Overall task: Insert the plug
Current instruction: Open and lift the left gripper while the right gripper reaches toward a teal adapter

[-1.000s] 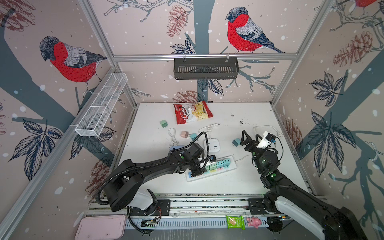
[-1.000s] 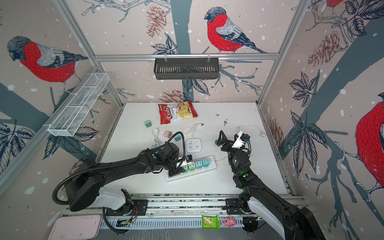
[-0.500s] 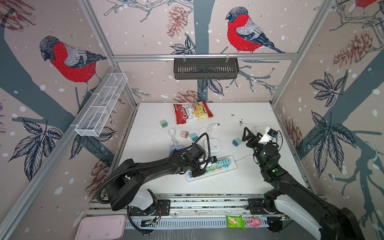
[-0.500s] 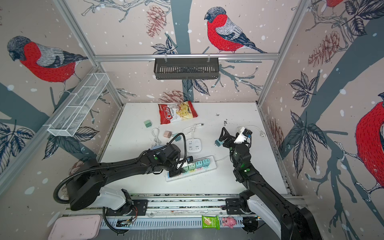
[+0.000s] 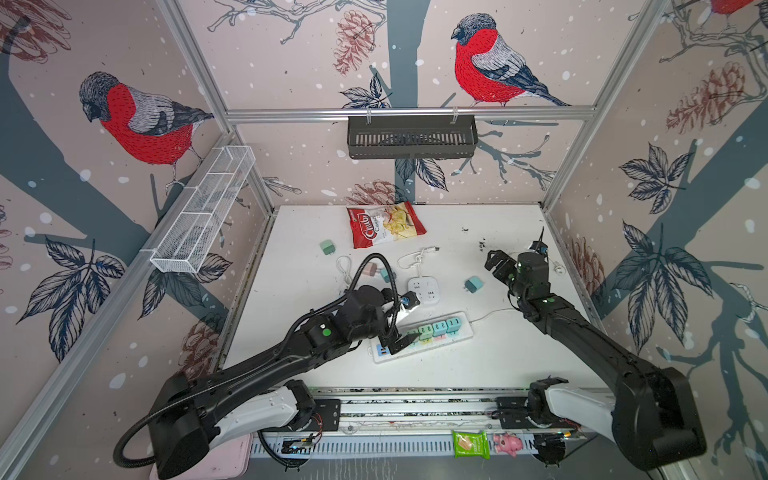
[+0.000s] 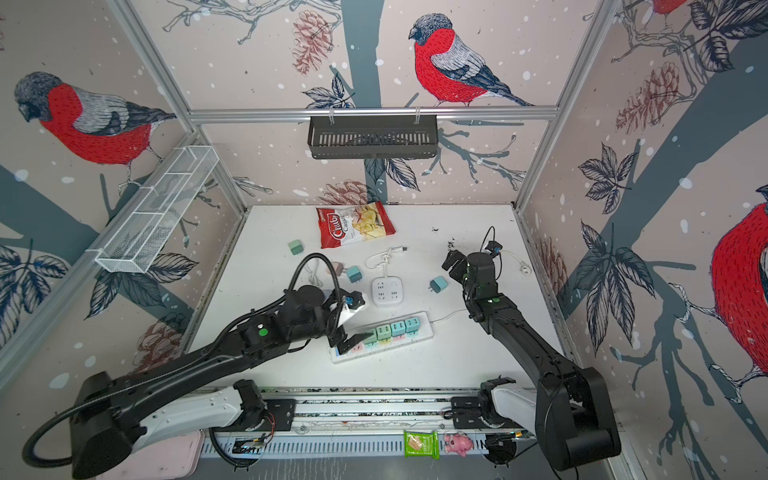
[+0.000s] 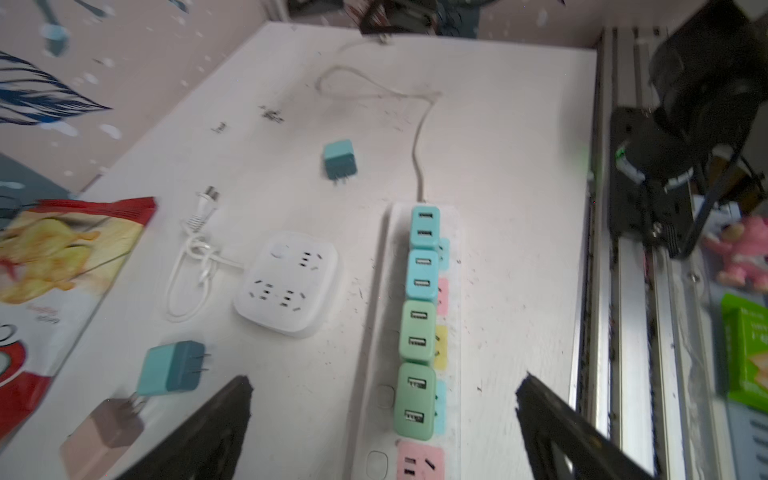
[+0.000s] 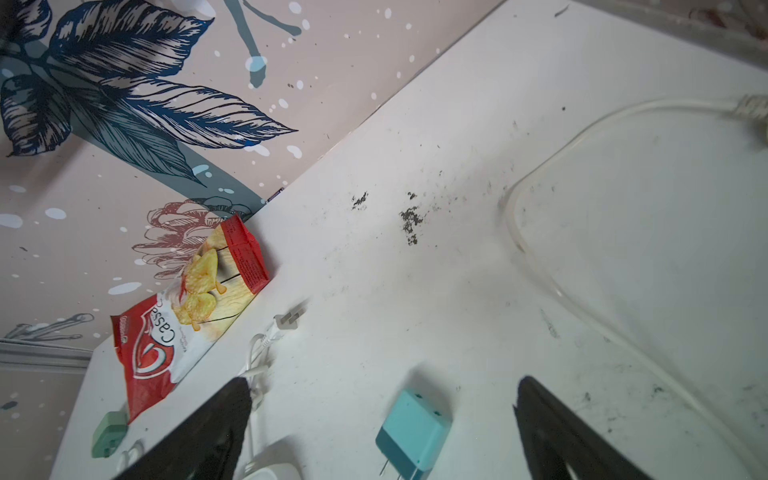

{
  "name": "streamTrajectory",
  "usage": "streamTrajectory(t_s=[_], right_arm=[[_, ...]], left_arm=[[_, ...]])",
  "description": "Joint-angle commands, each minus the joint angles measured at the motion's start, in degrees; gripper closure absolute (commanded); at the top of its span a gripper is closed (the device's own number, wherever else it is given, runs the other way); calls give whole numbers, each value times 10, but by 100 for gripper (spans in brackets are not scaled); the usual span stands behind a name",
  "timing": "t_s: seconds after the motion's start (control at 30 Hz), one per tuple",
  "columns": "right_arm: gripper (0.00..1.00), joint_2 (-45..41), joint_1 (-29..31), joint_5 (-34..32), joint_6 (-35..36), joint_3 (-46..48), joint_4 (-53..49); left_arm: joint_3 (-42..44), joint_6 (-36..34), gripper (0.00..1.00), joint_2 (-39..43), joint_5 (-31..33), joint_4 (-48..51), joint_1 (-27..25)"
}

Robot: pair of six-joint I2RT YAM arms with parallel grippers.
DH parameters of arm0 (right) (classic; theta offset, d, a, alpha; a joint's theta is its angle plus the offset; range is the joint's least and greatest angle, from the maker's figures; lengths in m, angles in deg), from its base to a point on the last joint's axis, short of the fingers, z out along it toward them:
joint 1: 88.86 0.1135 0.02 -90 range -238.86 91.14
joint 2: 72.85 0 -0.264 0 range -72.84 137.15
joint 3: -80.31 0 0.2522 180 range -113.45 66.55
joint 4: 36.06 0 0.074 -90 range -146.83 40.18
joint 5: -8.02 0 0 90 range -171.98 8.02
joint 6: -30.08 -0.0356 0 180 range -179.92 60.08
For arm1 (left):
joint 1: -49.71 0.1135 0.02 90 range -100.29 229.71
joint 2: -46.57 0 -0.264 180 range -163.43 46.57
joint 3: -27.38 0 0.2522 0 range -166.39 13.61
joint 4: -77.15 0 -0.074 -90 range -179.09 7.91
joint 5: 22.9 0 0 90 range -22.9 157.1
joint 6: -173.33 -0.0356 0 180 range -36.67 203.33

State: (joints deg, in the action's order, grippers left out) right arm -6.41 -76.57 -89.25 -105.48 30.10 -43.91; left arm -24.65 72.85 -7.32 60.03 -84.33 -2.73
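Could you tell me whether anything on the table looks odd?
Dark specks are scattered on the white table toward its far right side, like spilled dirt. A snack bag lies near the far edge, unrelated to plugging.

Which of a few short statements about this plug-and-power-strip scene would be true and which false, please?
1. Four adapters stand plugged in a row on the long power strip. True.
2. The left arm's fingers are shut on a green adapter. False: they stand wide open and hold nothing.
3. A teal adapter lies unplugged on the table near the right arm's fingers, which are open. True.
4. The chip bag rests on the square white socket block. False: it lies apart from it, toward the back wall.
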Motion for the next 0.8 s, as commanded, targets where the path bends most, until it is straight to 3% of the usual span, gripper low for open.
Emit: streamTrajectory(t_s=[0.0, 0.03, 0.17, 0.23, 0.3, 0.37, 0.47, 0.53, 0.6, 0.67, 0.7, 0.73, 0.77], right_arm=[[0, 2, -17, 1, -75, -37, -98], [0, 0, -23, 3, -82, -48, -115], [0, -12, -31, -36, -93, -106, -204], [0, -24, -32, -54, -73, -115, -217], [0, -47, -34, -35, 7, -89, -166], [0, -67, -41, 9, 23, -46, -108], [0, -70, -46, 32, 15, -4, -70], [3, -47, -46, 31, 21, -17, -78], [10, -22, -42, 27, 21, -42, -114], [11, 0, -38, 29, 16, -59, -142], [11, 8, -33, 31, 10, -59, -144], [11, 15, -30, 35, 5, -57, -143], [12, 22, -25, 40, -2, -53, -140]], left_arm=[[23, 165, 1, 64, 135, -135, 1], [22, 200, 1, 77, 167, -134, 3], [32, 251, 1, 95, 174, -151, 23], [47, 292, 1, 97, 211, -167, 27], [61, 352, 1, 87, 303, -186, 27], [41, 400, 1, 58, 404, -150, 27], [-44, 530, 1, -17, 572, 12, 27], [-88, 604, 1, -51, 643, 96, 26], [-101, 620, 2, -50, 688, 129, 26], [-72, 629, 2, -33, 740, 115, 38], [-46, 625, 2, -22, 736, 89, 57], [-16, 577, 2, -11, 710, 28, 75], [31, 473, 2, 4, 652, -74, 97]])
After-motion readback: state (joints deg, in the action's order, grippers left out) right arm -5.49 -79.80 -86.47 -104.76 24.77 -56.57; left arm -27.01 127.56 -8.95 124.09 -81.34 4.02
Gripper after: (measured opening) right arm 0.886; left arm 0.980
